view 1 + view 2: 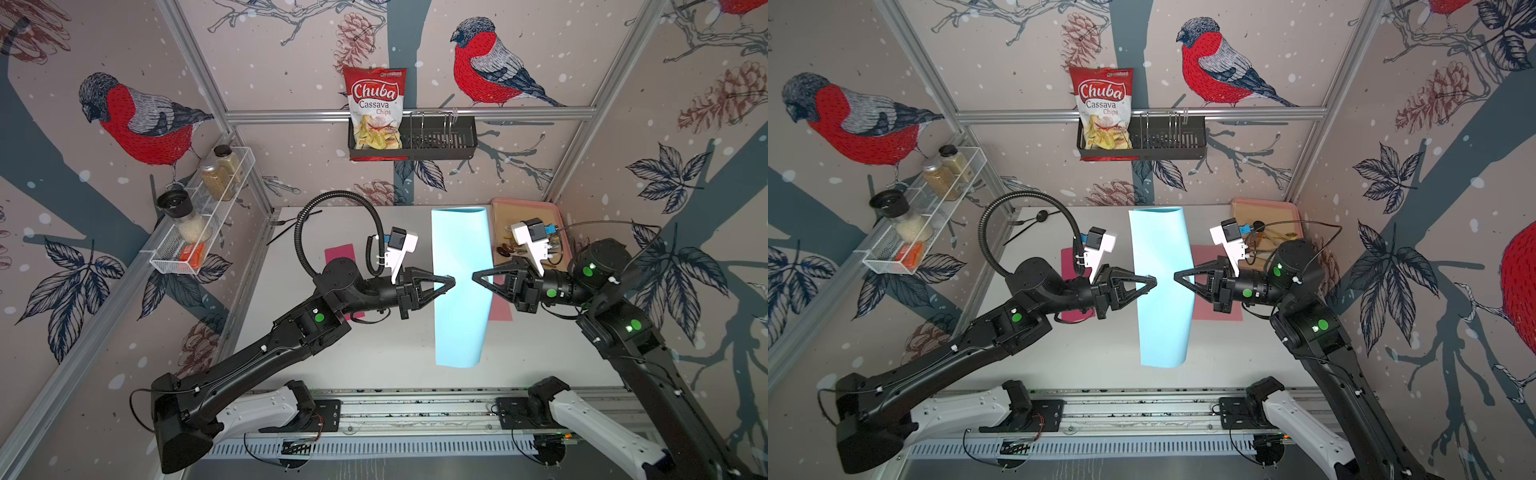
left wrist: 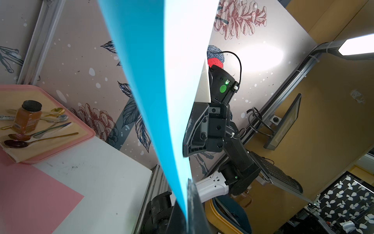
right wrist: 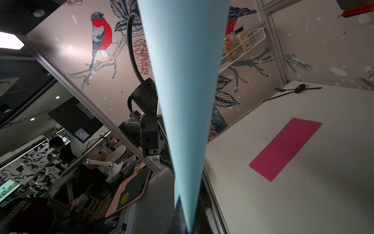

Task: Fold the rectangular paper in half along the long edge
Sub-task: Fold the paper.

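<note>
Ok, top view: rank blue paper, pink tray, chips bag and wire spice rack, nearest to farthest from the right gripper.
1. blue paper, clamped in the jaws of the right gripper.
2. pink tray, back right corner.
3. chips bag, up on the back wall.
4. wire spice rack, on the left wall.

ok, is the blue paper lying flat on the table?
No, the blue paper is bent into a loop, its two long edges pinched by the left gripper and the right gripper.
</note>
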### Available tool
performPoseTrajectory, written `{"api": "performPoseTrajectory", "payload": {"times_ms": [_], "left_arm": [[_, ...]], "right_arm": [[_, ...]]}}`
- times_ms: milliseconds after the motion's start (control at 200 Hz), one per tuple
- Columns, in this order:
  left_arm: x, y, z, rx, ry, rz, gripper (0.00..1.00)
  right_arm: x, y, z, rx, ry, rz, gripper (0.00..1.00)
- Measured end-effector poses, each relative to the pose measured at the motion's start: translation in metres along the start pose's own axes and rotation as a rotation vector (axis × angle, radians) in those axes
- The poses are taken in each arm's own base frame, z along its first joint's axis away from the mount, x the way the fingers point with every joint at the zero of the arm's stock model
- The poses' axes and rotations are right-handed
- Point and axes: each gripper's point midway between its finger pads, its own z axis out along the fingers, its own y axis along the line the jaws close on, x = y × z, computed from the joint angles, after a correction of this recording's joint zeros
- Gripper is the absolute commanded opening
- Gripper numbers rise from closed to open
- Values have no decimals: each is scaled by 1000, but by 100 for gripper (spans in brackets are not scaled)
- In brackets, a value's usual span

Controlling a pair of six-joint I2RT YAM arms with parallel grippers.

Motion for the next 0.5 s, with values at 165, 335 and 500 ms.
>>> {"api": "performPoseTrajectory", "payload": {"times_ms": [165,335,500], "left_arm": [[0,-1,-1,-2,2,2,0],[-2,-3,-2,0,-2,6,0],[-2,-3,-2,0,-1,7,0]], "right_arm": [[1,0,-2,4,6,-1,0],[3,2,-3,-3,12,-1,1],[3,8,-5,-13,13,-5,1]]}}
